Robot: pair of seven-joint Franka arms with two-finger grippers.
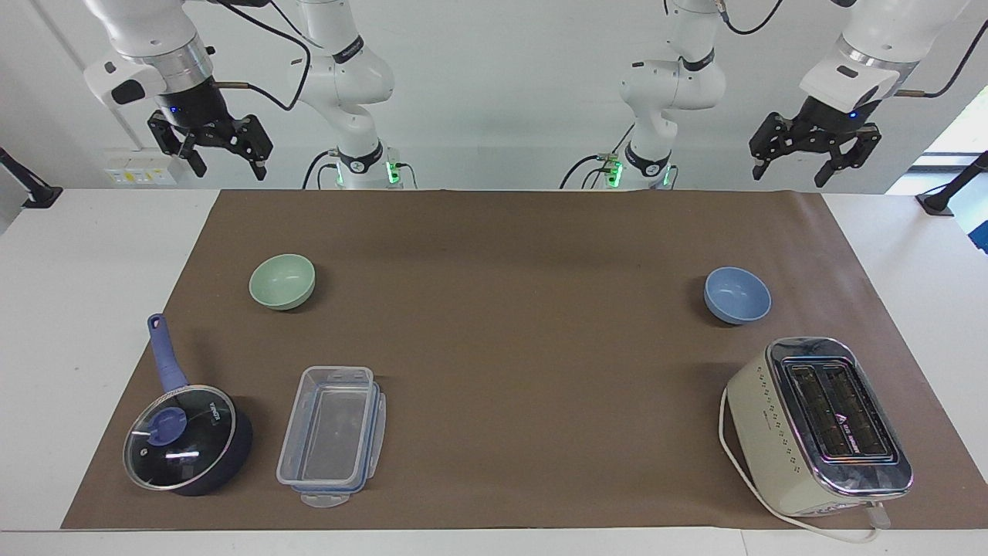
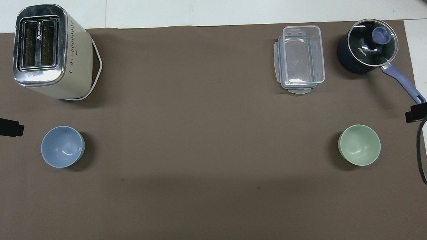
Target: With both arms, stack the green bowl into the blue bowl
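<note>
Brown paper covers our bench (image 1: 502,232). Both grippers, right (image 1: 224,158) and left (image 1: 795,166), hang high, fingers spread; we should descend squarely onto the green bowl (image 1: 282,282) rim at three o'clock from the blue bowl (image 1: 737,295).

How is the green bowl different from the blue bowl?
The green bowl is pale mint; the blue bowl is light periwinkle. The green bowl sits toward the right arm's end of the table, the blue bowl toward the left arm's end. The saucepan is the green bowl's neighbour, the toaster the blue bowl's. Both are upright, empty, alike in size.
</note>
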